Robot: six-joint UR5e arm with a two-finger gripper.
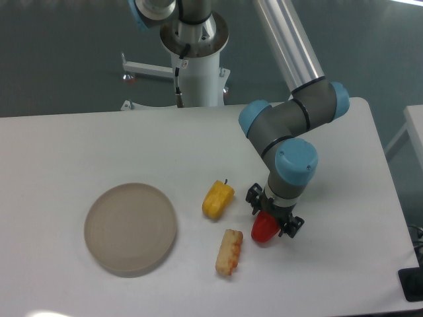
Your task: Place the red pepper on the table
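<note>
Down low by the table (79,139), right side, near the front: the gripper (272,222), with the red pepper (263,228) between its two fingers. Jaws just opened wide, letting go of the pepper, one on each side. Hard to tell if the pepper's bottom touches the white top yet or is just above it.

What could go wrong:
- Might roll. Round and shiny, so a let-go from too high could send it toward the front edge or off to the side.
- Might bump the neighbours. Just to the left, a small orange-and-cream food piece (229,251), and a bit further up, the yellow pepper (217,199). A tip or a nudge that way could knock them.
- Might stick to a finger and get dragged up again, if the jaws close a little before the lift.
- Might get squashed or pop out sideways, if pushed down too hard on the hard top.

Containers: only one dish here, the round beige plate (130,228), well apart on the left. Nothing in it. All three food toys out on the table, none on the plate.
</note>
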